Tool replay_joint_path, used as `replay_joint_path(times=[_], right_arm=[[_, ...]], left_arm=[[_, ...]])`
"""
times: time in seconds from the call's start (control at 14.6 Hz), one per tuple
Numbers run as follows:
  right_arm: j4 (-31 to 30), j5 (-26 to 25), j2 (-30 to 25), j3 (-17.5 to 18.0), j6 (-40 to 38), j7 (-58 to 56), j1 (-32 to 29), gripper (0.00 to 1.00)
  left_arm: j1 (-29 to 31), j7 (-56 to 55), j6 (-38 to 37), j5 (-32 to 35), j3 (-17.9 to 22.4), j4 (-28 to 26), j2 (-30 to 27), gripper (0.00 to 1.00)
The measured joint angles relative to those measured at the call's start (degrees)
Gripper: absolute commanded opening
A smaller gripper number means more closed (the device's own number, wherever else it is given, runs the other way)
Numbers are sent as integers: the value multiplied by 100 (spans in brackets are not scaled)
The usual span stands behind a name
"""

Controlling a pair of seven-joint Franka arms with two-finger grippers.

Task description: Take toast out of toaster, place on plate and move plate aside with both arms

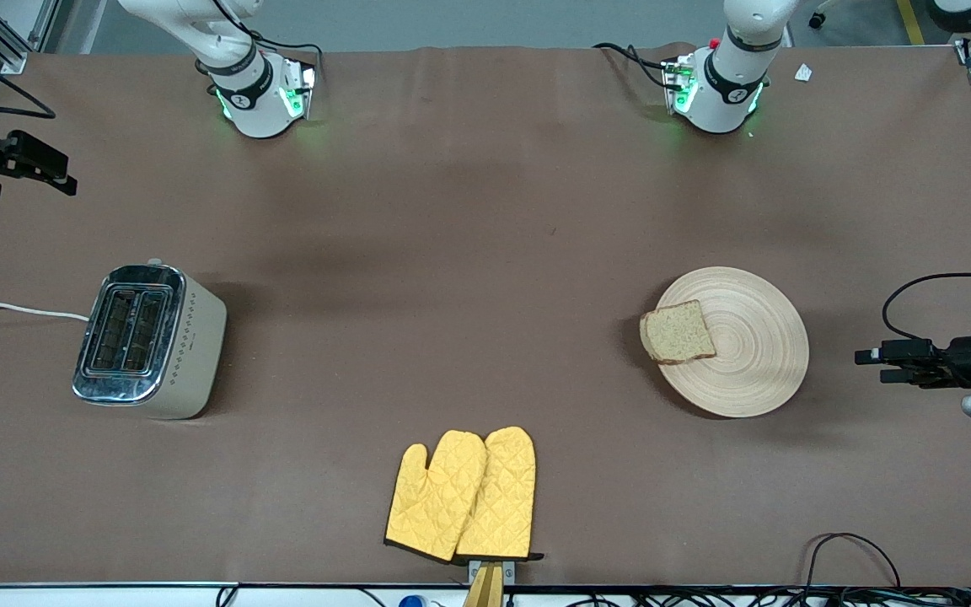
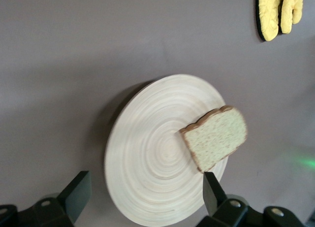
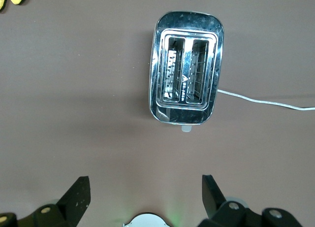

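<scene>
The round beige wooden plate (image 1: 751,354) lies on the brown table toward the left arm's end. The toast (image 1: 678,334) lies flat on the plate's rim, on the side toward the right arm's end, and overhangs the rim a little. My left gripper (image 1: 871,367) is open and empty, up in the air over the table beside the plate, apart from it. Its wrist view shows the plate (image 2: 152,163) and toast (image 2: 216,136) past the open left gripper (image 2: 145,187). My right gripper (image 1: 30,181) is open and empty over the table's edge at the right arm's end; in its wrist view (image 3: 144,185) it holds nothing.
A chrome two-slot toaster (image 1: 144,337) with empty slots (image 3: 186,84) stands toward the right arm's end, its white cord (image 1: 13,310) running off the table. Two yellow oven mitts (image 1: 464,497) lie at the table's edge nearest the front camera. Cables hang by the left gripper.
</scene>
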Motion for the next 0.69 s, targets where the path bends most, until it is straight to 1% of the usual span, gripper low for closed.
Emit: replay_joint_path(times=[0.21, 0.34, 0.55, 0.69], right_arm=[[17, -4, 0, -34, 6, 1, -25, 100], [19, -4, 3, -51, 7, 1, -37, 100], [20, -4, 23, -62, 8, 2, -60, 100], [20, -4, 50, -73, 9, 1, -114, 100]], left_arm=[[-644, -755, -289, 202, -6, 15, -862, 100], [-979, -1001, -419, 493, -5, 16, -1374, 100], [-1086, -1086, -638, 650, 16, 1, -1969, 100], [-1026, -1085, -690, 653, 80, -10, -2130, 100]])
